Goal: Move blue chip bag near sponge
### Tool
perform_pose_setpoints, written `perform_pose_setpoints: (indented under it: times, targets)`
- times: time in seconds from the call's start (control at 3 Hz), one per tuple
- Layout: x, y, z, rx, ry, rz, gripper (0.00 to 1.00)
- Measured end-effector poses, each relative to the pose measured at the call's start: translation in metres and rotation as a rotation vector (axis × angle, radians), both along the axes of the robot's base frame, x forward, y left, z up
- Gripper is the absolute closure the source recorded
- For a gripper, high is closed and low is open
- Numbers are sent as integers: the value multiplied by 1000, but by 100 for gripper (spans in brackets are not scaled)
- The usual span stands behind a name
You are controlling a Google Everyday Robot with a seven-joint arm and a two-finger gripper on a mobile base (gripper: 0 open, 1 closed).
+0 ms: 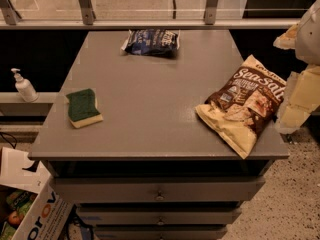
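The blue chip bag (151, 41) lies flat at the far edge of the grey cabinet top (150, 114), near the middle. The sponge (83, 107), green top over yellow foam, lies at the left side of the top, nearer the front. My gripper (298, 100) hangs at the right edge of the view, beside the cabinet's right side and right of the brown bag. It holds nothing that I can see and is far from the blue chip bag.
A brown-and-cream "Sea Salt" bag (243, 106) lies at the right front corner, overhanging the edge. A pump bottle (23, 86) stands on a ledge to the left. A cardboard box (35, 211) sits on the floor at lower left. Drawers (159, 193) are below.
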State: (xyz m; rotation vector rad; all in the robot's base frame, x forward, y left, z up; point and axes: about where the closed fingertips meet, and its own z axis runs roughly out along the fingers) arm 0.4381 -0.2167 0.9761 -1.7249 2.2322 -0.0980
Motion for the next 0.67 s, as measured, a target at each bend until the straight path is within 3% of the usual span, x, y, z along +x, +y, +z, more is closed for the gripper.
perform_pose_setpoints:
  times: [0.67]
  targets:
    - [5,2,0,5,-6,5,0]
